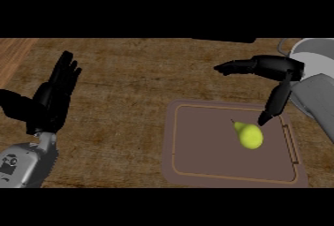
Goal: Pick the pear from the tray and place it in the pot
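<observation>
Robot hands first: I see the right robot hand released and holding nothing. Its fingers stretch toward the view's left while one digit points down, its tip just above the broad, rounded end of the pear; I can't tell whether they touch. The yellow pear lies on the brown tray, toward its right side. The tray sits on the wood-grain table. My left robot hand rests open near the left edge, fingers up.
</observation>
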### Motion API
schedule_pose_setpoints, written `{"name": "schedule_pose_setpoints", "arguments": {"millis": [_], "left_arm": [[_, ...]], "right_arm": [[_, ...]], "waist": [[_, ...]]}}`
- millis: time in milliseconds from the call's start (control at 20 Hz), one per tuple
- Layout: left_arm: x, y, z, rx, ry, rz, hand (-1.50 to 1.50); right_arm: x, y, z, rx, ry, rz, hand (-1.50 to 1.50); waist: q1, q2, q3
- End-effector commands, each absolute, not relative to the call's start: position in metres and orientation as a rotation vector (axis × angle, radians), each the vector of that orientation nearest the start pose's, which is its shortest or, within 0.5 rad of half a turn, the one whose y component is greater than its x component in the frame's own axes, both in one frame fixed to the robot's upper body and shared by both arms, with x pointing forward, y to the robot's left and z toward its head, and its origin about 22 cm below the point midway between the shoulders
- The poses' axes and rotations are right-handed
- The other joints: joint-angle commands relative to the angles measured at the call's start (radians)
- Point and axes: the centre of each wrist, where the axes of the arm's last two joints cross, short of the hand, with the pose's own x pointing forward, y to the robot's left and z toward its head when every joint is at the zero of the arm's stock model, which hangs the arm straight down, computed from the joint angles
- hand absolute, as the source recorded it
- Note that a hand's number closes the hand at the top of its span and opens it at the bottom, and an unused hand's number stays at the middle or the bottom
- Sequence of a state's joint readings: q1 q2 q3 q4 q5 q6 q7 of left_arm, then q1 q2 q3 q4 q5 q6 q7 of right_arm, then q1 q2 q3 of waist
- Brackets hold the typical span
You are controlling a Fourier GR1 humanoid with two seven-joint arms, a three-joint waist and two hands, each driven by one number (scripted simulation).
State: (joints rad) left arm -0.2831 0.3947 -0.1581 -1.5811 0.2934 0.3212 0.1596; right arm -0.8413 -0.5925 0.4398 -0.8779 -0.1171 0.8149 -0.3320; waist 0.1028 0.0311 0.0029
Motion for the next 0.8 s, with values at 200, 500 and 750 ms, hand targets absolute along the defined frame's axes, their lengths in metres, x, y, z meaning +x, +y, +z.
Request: {"name": "schedule_pose_setpoints", "arguments": {"millis": [200,500,750], "left_arm": [[0.303,0.256,0.088,0.153,-1.638,0.009,0.00],[0.296,0.264,0.089,0.141,-1.620,0.026,0.00],[0.286,0.271,0.081,0.175,-1.639,0.024,0.00]], "right_arm": [[0.414,-0.200,0.150,0.540,-1.043,1.810,-1.50],[0.401,-0.192,0.129,0.532,-0.880,1.973,-1.50],[0.399,-0.196,0.110,0.557,-0.883,1.970,-1.50]], "waist": [[-0.024,-0.007,-0.002],[-0.043,-0.014,-0.001],[-0.053,-0.017,-0.002]]}}
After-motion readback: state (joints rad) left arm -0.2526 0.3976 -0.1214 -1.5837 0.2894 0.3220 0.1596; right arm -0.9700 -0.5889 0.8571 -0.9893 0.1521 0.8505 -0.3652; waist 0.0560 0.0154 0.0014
